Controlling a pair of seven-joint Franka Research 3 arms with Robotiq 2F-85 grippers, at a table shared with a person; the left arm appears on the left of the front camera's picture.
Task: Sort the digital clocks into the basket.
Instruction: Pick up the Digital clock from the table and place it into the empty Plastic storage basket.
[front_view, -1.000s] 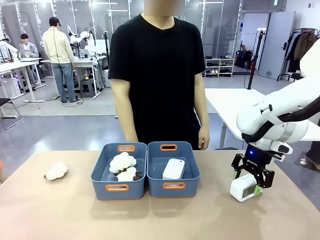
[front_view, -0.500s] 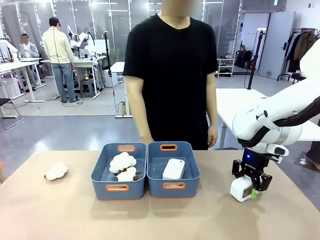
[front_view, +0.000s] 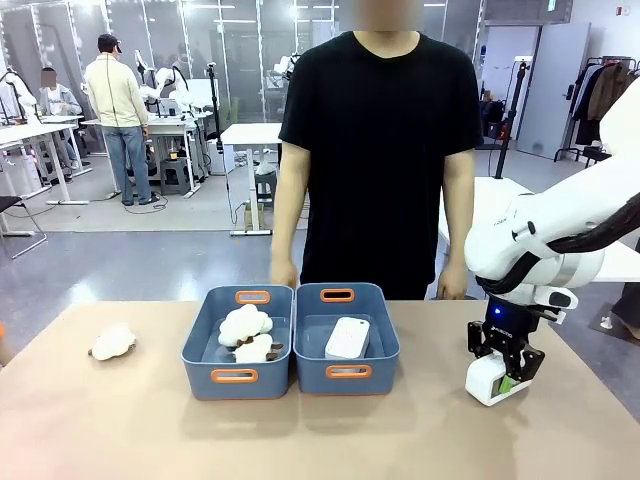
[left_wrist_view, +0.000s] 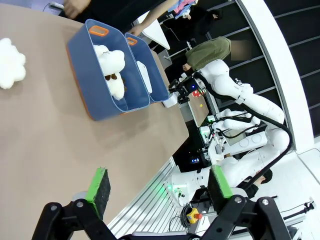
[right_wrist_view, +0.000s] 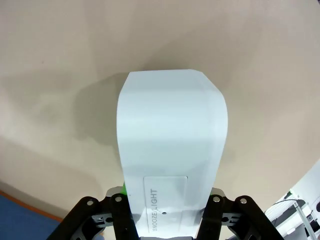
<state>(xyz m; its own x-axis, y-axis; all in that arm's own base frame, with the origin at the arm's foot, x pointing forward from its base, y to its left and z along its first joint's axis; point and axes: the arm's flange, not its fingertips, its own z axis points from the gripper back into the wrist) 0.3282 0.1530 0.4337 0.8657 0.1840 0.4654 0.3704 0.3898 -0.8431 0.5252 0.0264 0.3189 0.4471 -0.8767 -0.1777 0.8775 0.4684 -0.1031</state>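
Note:
One white digital clock (front_view: 347, 338) lies in the right-hand blue-grey basket (front_view: 312, 380). A second white clock (front_view: 491, 380) is at table level on the right, and my right gripper (front_view: 506, 366) is shut on it from above. In the right wrist view this clock (right_wrist_view: 170, 140) fills the space between the black fingers, its "SNOOZE/LIGHT" button facing the camera. My left gripper (left_wrist_view: 159, 185) hangs open over bare table, well short of the baskets; its green pads (left_wrist_view: 98, 186) hold nothing. From there the clock (left_wrist_view: 144, 75) in the farther basket (left_wrist_view: 159, 89) shows.
The left bin (front_view: 205, 372) holds two fluffy white plush toys (front_view: 245, 325). Another plush (front_view: 112, 342) lies on the table at far left. A person in a black shirt (front_view: 385, 150) stands at the far edge behind the bins, hands down near the table edge.
My right gripper's fingers, spread around the clock a second ago, have drawn together onto it. The person has stepped to the picture's right.

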